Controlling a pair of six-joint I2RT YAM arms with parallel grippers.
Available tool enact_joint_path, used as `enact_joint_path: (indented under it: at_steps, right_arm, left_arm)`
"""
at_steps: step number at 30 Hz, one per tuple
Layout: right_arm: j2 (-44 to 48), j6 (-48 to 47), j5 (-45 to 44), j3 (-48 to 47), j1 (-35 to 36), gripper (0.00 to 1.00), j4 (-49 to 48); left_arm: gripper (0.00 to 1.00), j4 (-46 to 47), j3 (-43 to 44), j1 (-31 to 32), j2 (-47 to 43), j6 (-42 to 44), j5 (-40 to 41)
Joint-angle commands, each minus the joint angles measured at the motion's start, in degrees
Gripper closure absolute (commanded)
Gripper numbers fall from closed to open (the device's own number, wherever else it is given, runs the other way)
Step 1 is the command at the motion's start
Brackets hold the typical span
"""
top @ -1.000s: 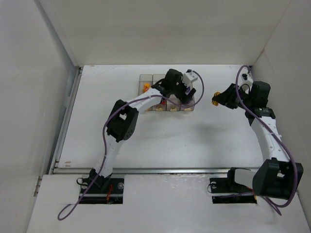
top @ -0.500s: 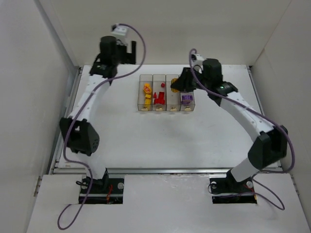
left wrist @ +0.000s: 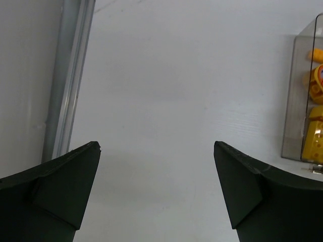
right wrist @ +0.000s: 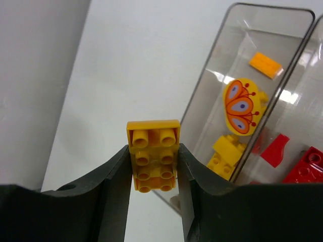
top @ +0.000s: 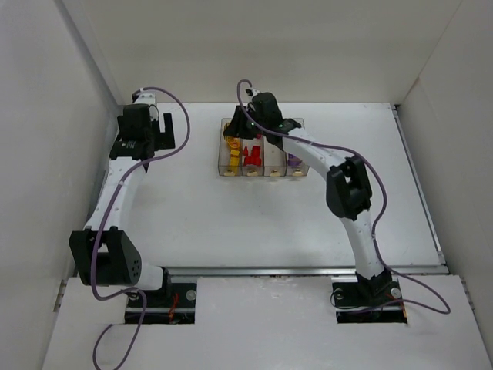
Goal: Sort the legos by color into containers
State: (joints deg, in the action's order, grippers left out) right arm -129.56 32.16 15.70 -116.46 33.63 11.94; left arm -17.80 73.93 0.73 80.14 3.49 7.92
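right pincer (right wrist: 153, 149) clamps a yellow lego (right wrist: 153, 160), left pincer (left wrist: 156, 146) gapes, over a white table (top: 231, 223) between white walls (top: 269, 46).

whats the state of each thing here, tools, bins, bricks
left tool, open, empty
right tool, shut on yellow studded lego plate
yellow studded lego plate, held, not in a bin yet
leftmost clear plastic bin, open-topped, holding yellow pieces
next clear bin, holding red pieces
rightmost clear bin, holding a purple piece
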Motion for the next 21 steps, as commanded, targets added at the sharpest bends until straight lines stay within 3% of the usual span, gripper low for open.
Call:
enact_joint_path:
  at_steps: [1, 2, 4, 7, 8, 11, 13, 14, 21]
  right_arm:
    - [-2.45, 4.13, -4.71, -5.17, 0.91, 1.0, -0.79]
    - [-3.06, 4.14, -5.67, -5.78, 0.91, 1.0, -0.78]
    - [-4.04, 4.14, -6.82, -6.41, 0.91, 0.88, -0.78]
    - [-6.14, 4.14, -4.64, -7.02, 0.91, 0.65, -0.78]
    - [-6.15, 4.14, -3.67, -7.8, 0.91, 0.48, -0.78]
    - [-7.55, 4.14, -2.34, -9.12, 0.91, 0.27, 2.02]
    - [-7.55, 4.14, -4.18, -9.13, 0.91, 0.2, 4.21]
    - [-6.86, 4.14, -4.71, -8.52, 0.91, 0.09, 4.23]
    - [1.31, 4.14, -4.19, -3.08, -2.15, 0.07, 2.91]
  left_arm:
    - [0.06, 0.31, -0.98, 0.06, -2.36, -1.64, 1.57]
    - [0.06, 0.31, -0.98, 0.06, -2.36, -2.16, 1.57]
    - [0.06, 0.31, -0.98, 0.06, -2.36, -2.17, 1.57]
    - [0.06, 0.31, -0.46, 0.06, -1.31, -2.78, 0.52]
    - [0.06, 0.31, -0.45, 0.06, -1.3, -2.78, 0.51]
    - [0.06, 0.31, -0.45, 0.06, -0.69, -2.78, -0.1]
    - [0.06, 0.31, -0.45, 0.06, -0.16, -2.78, -0.1]
    - [0.06, 0.31, -0.45, 0.06, -0.16, -2.78, -0.62]
    - [0.07, 0.31, 0.07, 0.06, -0.16, -2.78, -1.16]
